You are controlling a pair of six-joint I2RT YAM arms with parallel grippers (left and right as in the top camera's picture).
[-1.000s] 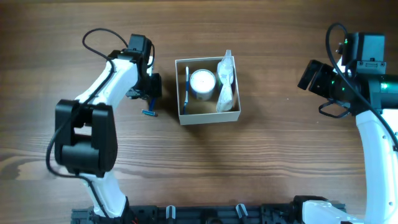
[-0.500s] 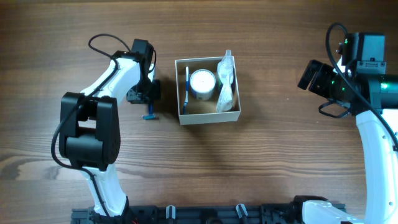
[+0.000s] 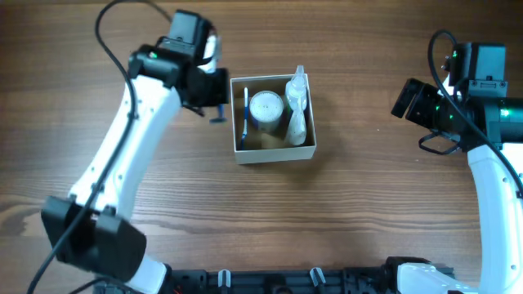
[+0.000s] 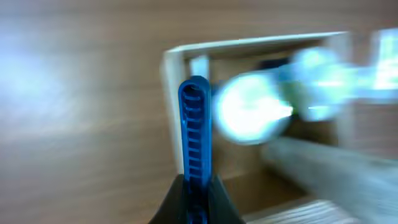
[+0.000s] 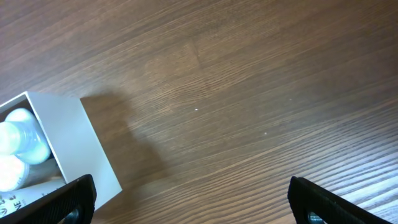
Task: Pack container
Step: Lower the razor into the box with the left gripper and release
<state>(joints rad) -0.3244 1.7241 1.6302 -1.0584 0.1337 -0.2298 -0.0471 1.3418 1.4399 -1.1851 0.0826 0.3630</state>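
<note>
Left jaws clamp a blue ribbed handle (image 4: pixel 194 130) just left of the container (image 3: pixel 275 153); right jaws gape wide

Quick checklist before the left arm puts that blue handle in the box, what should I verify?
1. Left gripper shut on blue handle: ok.
2. Handle above the box opening: not ok, it is outside the left wall.
3. Free spot inside: ok, bare floor along the near wall, in front of the jar.
4. Right gripper clear of box: ok, open, far off.
5. Left wrist view sharp: not ok, blurred.
</note>
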